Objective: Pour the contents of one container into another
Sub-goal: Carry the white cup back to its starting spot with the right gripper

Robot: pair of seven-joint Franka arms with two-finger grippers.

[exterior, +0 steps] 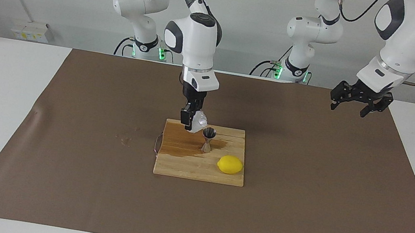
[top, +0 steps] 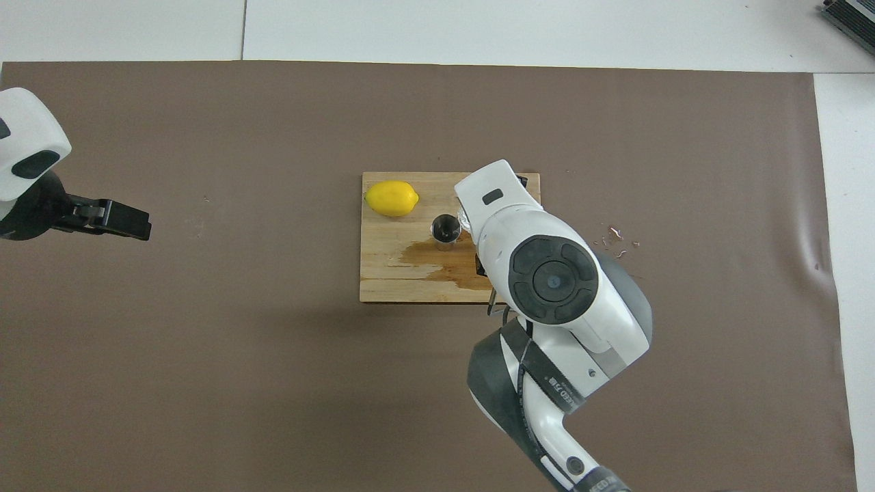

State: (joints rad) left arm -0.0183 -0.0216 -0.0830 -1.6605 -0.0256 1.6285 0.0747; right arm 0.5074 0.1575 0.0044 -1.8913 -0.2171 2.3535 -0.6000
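The right claw [exterior: 189, 124] squeezes the tipped plastic cup [exterior: 199, 122] beside the steel jigger [exterior: 208, 139], so more might spill past it; the left claw [exterior: 359, 102] waits, spread apart.

A white table [exterior: 4, 74] carried a large brown mat [exterior: 305, 180] that covered most of its top, leaving white strips bare at both ends and along the edge farthest from the robots. A wooden cutting board [exterior: 199, 171] lay flat on the mat near its middle, directly beneath the right gripper [exterior: 189, 121], with a dark wet stain [exterior: 182, 145] spread across the part of it under that gripper. A few small drops [top: 615, 242] sat on the mat just beside the board, toward the right arm's end of the table. The mat's edge at that end was slightly rippled.
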